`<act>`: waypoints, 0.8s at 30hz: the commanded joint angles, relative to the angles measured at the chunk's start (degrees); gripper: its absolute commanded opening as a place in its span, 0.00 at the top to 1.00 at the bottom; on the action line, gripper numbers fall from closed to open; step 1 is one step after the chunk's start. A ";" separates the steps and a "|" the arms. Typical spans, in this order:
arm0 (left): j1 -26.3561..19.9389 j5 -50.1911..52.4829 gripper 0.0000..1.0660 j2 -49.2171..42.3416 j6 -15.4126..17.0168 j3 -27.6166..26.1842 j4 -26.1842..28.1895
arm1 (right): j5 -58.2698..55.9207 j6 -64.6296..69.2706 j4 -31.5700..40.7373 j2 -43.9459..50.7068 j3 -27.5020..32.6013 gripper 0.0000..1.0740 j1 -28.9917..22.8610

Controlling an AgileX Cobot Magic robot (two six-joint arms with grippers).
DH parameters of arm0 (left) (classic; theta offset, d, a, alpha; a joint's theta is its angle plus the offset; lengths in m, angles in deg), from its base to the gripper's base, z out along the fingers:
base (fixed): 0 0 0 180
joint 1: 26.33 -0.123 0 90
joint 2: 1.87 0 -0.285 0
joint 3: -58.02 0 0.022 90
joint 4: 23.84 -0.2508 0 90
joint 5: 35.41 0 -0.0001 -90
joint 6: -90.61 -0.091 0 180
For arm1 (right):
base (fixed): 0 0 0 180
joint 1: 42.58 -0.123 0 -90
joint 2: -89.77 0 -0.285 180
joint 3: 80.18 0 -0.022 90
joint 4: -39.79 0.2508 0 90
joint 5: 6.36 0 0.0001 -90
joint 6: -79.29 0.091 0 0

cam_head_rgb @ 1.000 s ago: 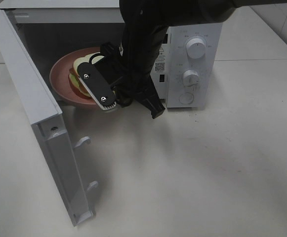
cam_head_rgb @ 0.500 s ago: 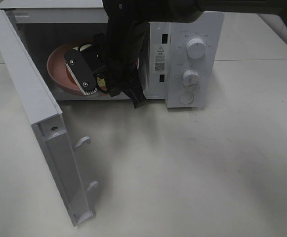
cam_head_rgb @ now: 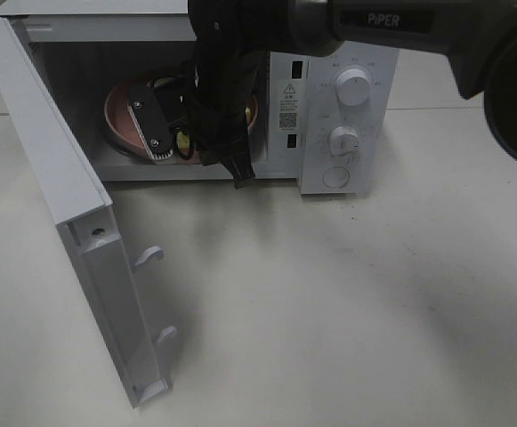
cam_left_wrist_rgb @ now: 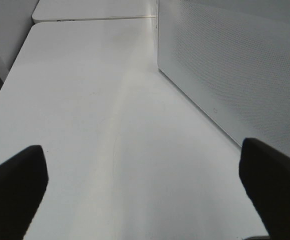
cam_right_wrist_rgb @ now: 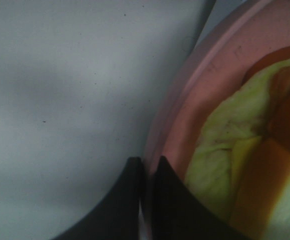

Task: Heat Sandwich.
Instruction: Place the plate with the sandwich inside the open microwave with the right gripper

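Sandwich [cam_right_wrist_rgb: 224, 150], pale yellow with some green, lies on the pink plate [cam_right_wrist_rgb: 182, 107]. The plate sits inside the white microwave [cam_head_rgb: 338, 107], in the upper left of the high view. Its door [cam_head_rgb: 62, 205] stands wide open along the left side of that view. The right gripper [cam_right_wrist_rgb: 147, 164] reaches into the cavity from the top centre, with its two dark fingers pinched on the plate rim. The left gripper [cam_left_wrist_rgb: 145, 195] has its fingers spread wide and holds nothing. It is above the white table [cam_left_wrist_rgb: 85, 100], beside a dotted white panel [cam_left_wrist_rgb: 234, 65].
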 commanded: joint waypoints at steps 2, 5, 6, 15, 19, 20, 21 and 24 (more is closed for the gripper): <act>0.29 0.57 0.05 -1.55 0.40 0.11 0.34 | 2.52 1.32 -1.03 -1.49 -3.09 0.97 0.74; 0.29 0.57 0.05 -1.55 0.40 0.11 0.34 | 3.55 1.32 -0.97 -2.01 -3.50 0.97 0.97; 0.29 0.57 0.05 -1.55 0.40 0.11 0.40 | 4.47 1.03 -1.03 -2.29 -3.61 0.97 1.09; 0.29 0.57 0.05 -1.49 0.40 0.11 0.34 | 7.39 1.72 -1.03 -2.64 -3.61 0.95 1.15; 0.29 0.57 0.05 -1.49 0.40 0.11 0.34 | 7.56 3.84 -1.03 -2.64 -3.61 0.92 1.66; 0.29 0.57 0.05 -1.49 0.40 0.11 0.34 | 7.56 4.64 -1.03 -2.64 -3.61 0.90 1.66; 0.29 0.57 0.05 -1.49 0.40 0.11 0.34 | 7.56 5.21 -1.03 -2.64 -3.61 0.89 1.78; 0.29 0.57 0.05 -1.49 0.40 0.11 0.34 | 7.56 7.56 -1.03 -2.64 -3.61 0.82 1.78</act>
